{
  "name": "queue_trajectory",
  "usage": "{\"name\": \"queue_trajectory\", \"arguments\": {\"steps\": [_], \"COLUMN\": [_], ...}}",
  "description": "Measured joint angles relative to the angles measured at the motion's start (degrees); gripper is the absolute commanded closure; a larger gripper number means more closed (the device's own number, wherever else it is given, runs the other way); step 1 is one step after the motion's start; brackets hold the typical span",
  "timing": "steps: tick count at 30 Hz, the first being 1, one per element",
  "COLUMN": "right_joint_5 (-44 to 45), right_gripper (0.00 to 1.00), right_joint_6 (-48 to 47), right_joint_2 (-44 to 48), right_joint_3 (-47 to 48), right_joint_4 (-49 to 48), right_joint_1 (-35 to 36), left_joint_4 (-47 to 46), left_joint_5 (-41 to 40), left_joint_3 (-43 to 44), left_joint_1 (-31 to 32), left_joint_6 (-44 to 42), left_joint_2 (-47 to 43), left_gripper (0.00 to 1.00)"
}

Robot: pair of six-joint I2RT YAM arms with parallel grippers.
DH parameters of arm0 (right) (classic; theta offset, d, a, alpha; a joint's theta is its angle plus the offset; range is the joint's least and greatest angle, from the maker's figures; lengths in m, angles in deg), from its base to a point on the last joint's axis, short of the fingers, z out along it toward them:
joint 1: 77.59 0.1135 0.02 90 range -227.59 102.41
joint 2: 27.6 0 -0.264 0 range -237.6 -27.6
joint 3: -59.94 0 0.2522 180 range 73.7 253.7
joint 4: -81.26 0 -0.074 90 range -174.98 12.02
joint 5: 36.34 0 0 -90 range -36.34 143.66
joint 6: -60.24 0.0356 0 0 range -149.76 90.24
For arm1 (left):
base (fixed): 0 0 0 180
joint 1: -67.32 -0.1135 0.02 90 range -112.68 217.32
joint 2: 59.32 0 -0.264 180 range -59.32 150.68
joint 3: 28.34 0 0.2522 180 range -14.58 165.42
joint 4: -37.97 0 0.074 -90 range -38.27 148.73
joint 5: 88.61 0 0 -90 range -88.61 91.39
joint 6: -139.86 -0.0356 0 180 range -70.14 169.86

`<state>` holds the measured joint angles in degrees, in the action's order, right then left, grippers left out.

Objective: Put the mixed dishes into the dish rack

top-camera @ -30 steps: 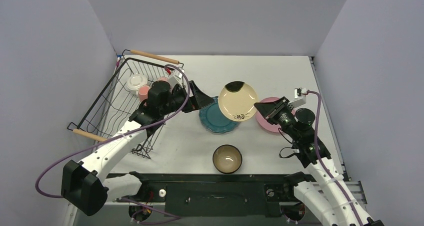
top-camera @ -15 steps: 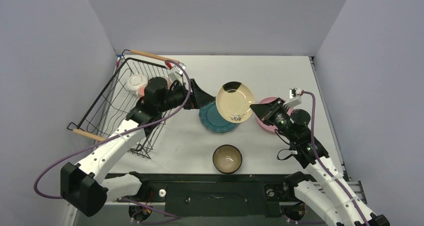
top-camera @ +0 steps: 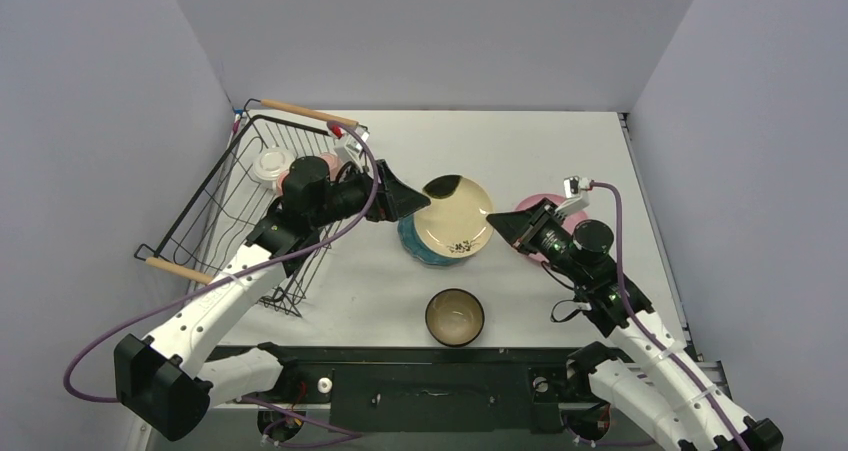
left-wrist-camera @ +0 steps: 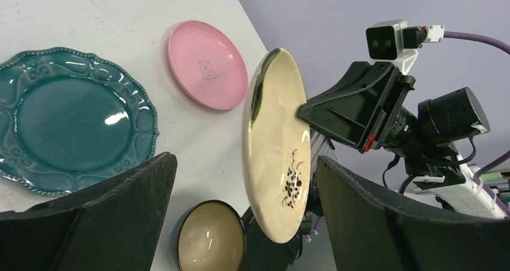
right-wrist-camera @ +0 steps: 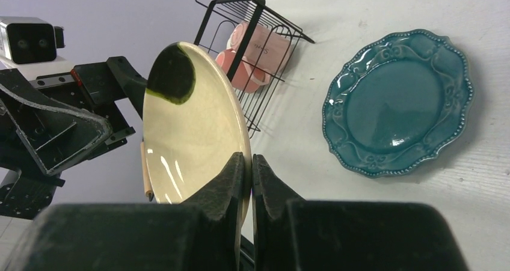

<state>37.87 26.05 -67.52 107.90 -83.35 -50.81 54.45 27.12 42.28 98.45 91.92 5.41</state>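
My right gripper [top-camera: 497, 223] is shut on the rim of the cream plate [top-camera: 455, 215], held tilted in the air above the teal scalloped plate [top-camera: 420, 243]; its jaws pinch the edge in the right wrist view [right-wrist-camera: 191, 127]. My left gripper [top-camera: 412, 197] is open, its jaws either side of the cream plate [left-wrist-camera: 275, 145] without touching. The pink plate [top-camera: 532, 208] lies behind my right gripper. The dark bowl [top-camera: 455, 317] sits near the front. The dish rack [top-camera: 232, 181] at the left holds pink mugs [right-wrist-camera: 257, 50] and a white mug [top-camera: 272, 163].
The rack's wooden handles [top-camera: 296, 111] stick out at its far and near ends. Grey walls close in the table on three sides. My left arm reaches over the rack's right side.
My right gripper has carried the cream plate left, towards my left gripper. My left gripper has risen a little, and its open jaws now flank the plate.
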Motion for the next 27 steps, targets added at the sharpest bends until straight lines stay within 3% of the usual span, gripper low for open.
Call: {"name": "queue_trajectory", "arguments": {"steps": [7,11,12,14,16,20,22,24,27], "right_joint_5": [0.4,1.4,1.9,2.6,2.8,2.9,3.2,4.3,7.7], "right_gripper": [1.0,1.0,1.0,1.0,1.0,0.67,0.33,0.25,0.24], "right_joint_6": [0.2,-0.3,-0.7,-1.2,-1.5,-2.6,-3.5,-5.0,-8.8], "right_joint_2": [-2.0,-3.1,-3.5,-4.0,-4.3,-4.9,-5.8,-6.4,-6.4], "right_joint_3": [0.0,0.0,0.0,0.0,0.2,1.1,2.0,3.5,7.0], "right_joint_4": [-1.5,-1.9,-1.9,-2.0,-2.4,-2.8,-2.1,0.3,6.6], "right_joint_1": [3.5,6.3,6.9,7.9,8.8,9.9,10.1,10.1,10.1], "left_joint_4": [-0.4,2.8,4.3,7.8,12.1,18.6,22.4,26.5,33.3], "left_joint_5": [3.1,3.8,3.8,3.8,2.5,0.8,-0.5,-2.9,-8.0], "left_joint_3": [0.0,0.4,0.9,2.3,4.3,7.5,9.4,11.6,17.6], "left_joint_1": [0.0,0.0,0.0,-0.1,-0.2,-0.1,-0.1,0.0,0.0], "left_joint_6": [1.2,-0.5,-1.5,-3.7,-6.6,-11.5,-14.7,-18.4,-25.8], "left_joint_2": [1.3,1.5,1.5,1.5,1.5,1.0,-0.3,-2.1,-4.8], "left_gripper": [0.52,0.8,0.91,1.0,1.0,1.0,1.0,1.0,1.0]}}
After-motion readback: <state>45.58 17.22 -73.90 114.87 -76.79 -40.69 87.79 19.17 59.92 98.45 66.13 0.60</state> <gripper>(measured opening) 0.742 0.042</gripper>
